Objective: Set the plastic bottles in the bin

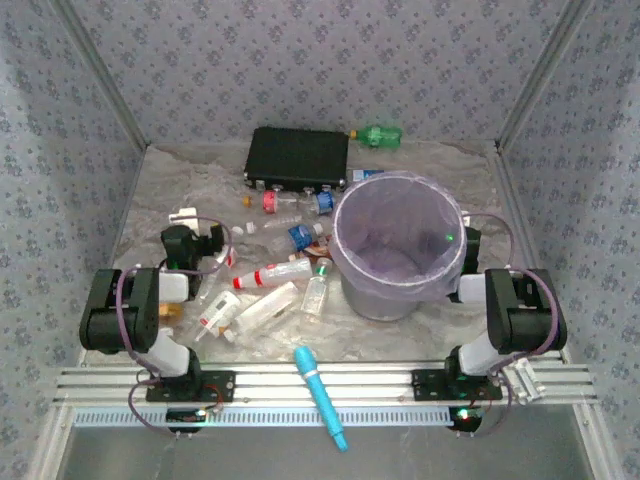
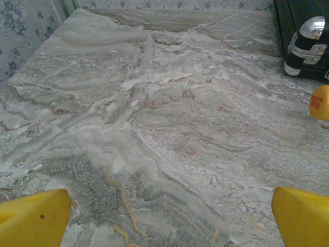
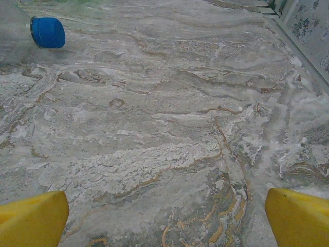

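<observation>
– Marbled surface (image 1: 160,185) from wall to wall on my feed. Starting at the left: my left claw (image 2: 167,221) is spread wide over bare stone, its yellow fingers (image 2: 33,218) well apart and gripping nothing.

– And the bottles?

– Just right of that claw the plastic bottles (image 1: 268,280) lie scattered mid-surface, all outside the bin. One green bottle (image 1: 378,135) lies at the back beside the black box (image 1: 298,158). An orange blob (image 2: 320,102) at the edge of my left wrist view may be another; I can't tell.

– The bin?

– Right of centre, the bin (image 1: 385,300) stands upright with its lilac bag (image 1: 400,225), the nearest bottles just beside its left wall. A cyan stick (image 1: 320,397) lies across the front rail. Right of the bin, my right claw (image 3: 164,218) is equally wide and empty, with a blue cap (image 3: 48,32) ahead of it.
</observation>
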`<state>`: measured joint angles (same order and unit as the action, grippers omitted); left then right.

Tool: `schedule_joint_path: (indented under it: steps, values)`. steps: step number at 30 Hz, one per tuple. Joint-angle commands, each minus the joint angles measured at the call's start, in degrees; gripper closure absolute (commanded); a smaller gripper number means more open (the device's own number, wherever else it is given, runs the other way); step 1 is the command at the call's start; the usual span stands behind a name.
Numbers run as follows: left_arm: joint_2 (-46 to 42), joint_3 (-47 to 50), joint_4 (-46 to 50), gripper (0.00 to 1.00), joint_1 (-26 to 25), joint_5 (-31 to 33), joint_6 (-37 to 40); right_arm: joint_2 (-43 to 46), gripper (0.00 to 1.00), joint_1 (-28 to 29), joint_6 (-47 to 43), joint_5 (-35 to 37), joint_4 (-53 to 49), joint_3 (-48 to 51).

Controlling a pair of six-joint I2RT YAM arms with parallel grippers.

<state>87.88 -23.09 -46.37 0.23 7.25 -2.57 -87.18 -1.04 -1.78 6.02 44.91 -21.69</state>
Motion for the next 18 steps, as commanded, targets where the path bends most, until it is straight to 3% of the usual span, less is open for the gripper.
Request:
schedule_joint_path:
  steps: [1, 18]
  values:
    - [0.1, -0.4, -0.8, 0.00, -0.1, -0.6, 0.6, 0.2, 0.00, 0.1, 0.6, -0.2, 1.2, -0.7]
    - [0.1, -0.6, -0.4, 0.00, 0.3, -1.7, 0.4, 0.2, 0.00, -0.4, 0.9, -0.9, 0.9, -1.0]
